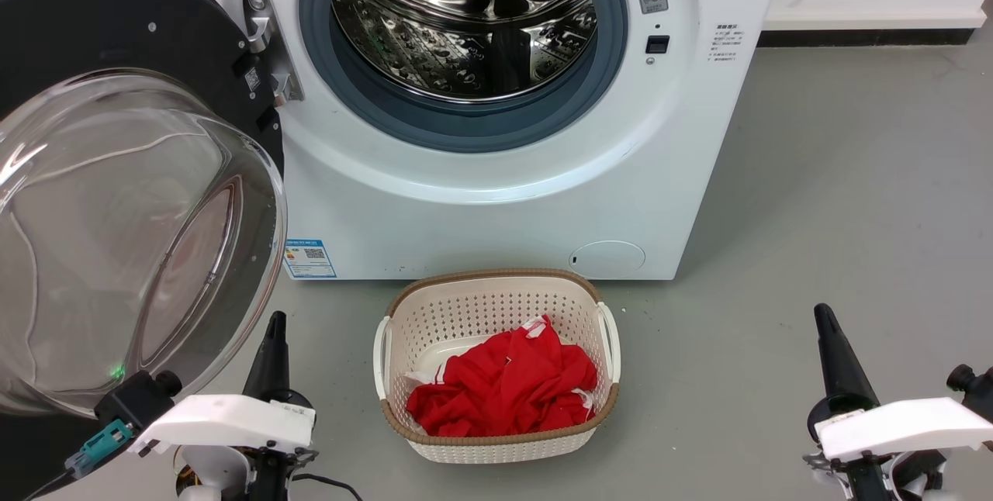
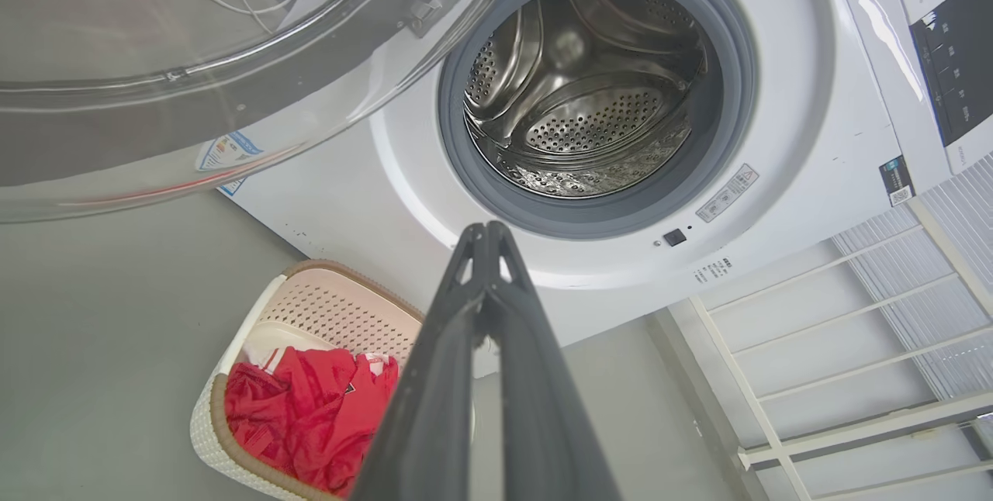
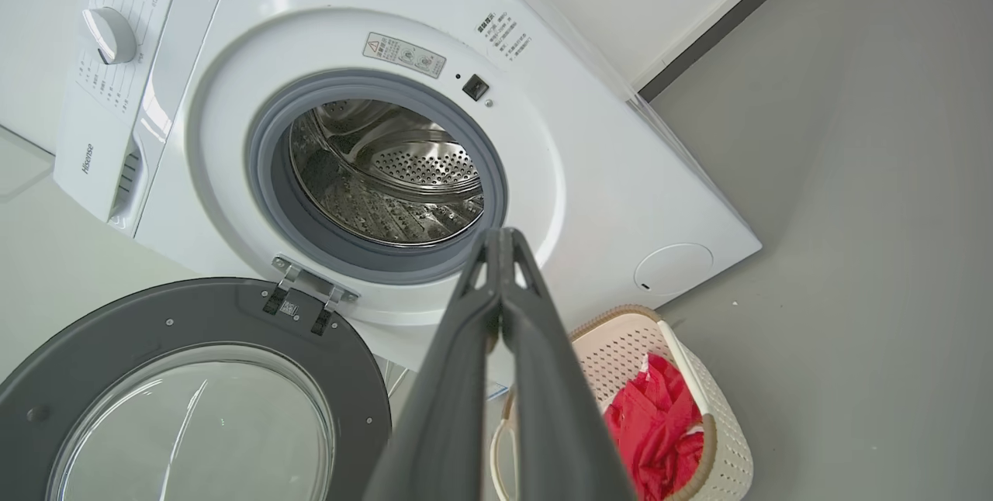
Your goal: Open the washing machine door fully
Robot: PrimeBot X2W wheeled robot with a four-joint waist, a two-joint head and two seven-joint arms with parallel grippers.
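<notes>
The white washing machine stands in front of me with its steel drum exposed. The washing machine door is swung wide out to the left on its metal hinge, its clear glass bowl bulging toward me. The same door shows with its black ring in the right wrist view, and its glass crosses the top left of the left wrist view. My left gripper is shut, low and just right of the glass bowl, holding nothing. My right gripper is shut and empty at the lower right.
A cream laundry basket with red cloth inside sits on the grey floor just before the machine, between my two grippers. A white slatted rack stands beside the machine. A wall with a dark skirting runs at the back right.
</notes>
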